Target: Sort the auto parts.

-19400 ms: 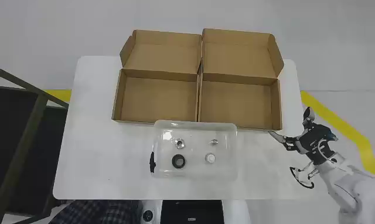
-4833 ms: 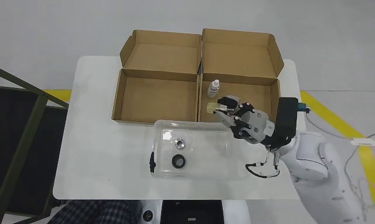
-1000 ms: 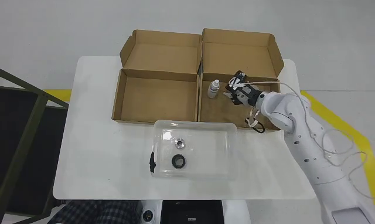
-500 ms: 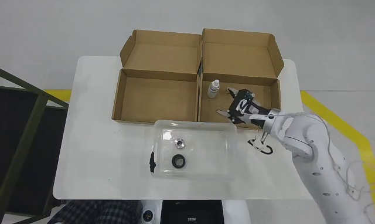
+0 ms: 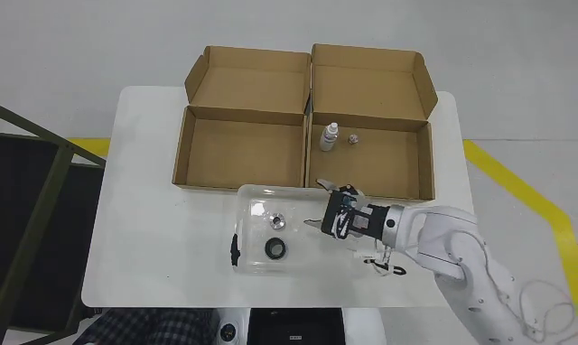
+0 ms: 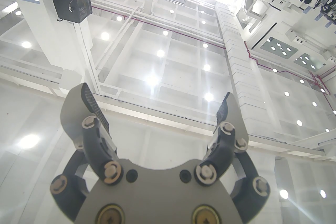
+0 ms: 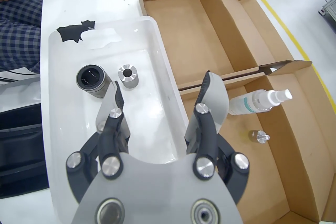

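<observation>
We saw the right gripper hanging over the right part of the clear bin, at the near side of the white table. Its 2 fingers were spread wide apart w/ nothing held. It touched no part.

2 parts sat in the left part of the bin, apart from the gripper. The black ring part was nearer to us. The silver round part, w/ a dark hole on top, stood just beside it on the far side. A bit of black tape stuck to the bin's left wall.

Past the bin, 2 open cardboard boxes sat side by side & touching. We saw nothing in the left box. The right box had 2 things in its far left corner: a small spray bottle standing upright, & a little silver part near it on the right.

The left gripper pointed up at the ceiling. Its 2 fingers were also spread wide, w/ nothing in them.
</observation>
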Robot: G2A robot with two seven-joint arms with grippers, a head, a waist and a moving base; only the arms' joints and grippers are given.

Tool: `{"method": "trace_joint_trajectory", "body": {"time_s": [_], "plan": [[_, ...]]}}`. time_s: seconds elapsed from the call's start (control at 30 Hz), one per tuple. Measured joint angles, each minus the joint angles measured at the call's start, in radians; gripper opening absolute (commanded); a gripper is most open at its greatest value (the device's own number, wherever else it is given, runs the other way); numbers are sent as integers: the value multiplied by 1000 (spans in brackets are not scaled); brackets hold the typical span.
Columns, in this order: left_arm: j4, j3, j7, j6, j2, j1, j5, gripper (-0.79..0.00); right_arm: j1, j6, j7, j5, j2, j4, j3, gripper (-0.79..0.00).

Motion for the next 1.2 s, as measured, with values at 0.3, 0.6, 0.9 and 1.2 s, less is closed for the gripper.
{"method": "trace_joint_trajectory", "body": {"time_s": [0.3,0.6,0.9,1.2], "plan": [[0,0,0,0,0,0,0,0,5,4,-41,-109,-7,27,-92,-280],[0,0,0,0,0,0,0,0,61,-7,-89,-198,-21,96,-191,-317],[0,0,0,0,0,0,0,0,140,10,-86,-209,-45,191,-276,-332],[0,0,0,0,0,0,0,0,205,40,-76,-204,-70,268,-343,-397]]}}
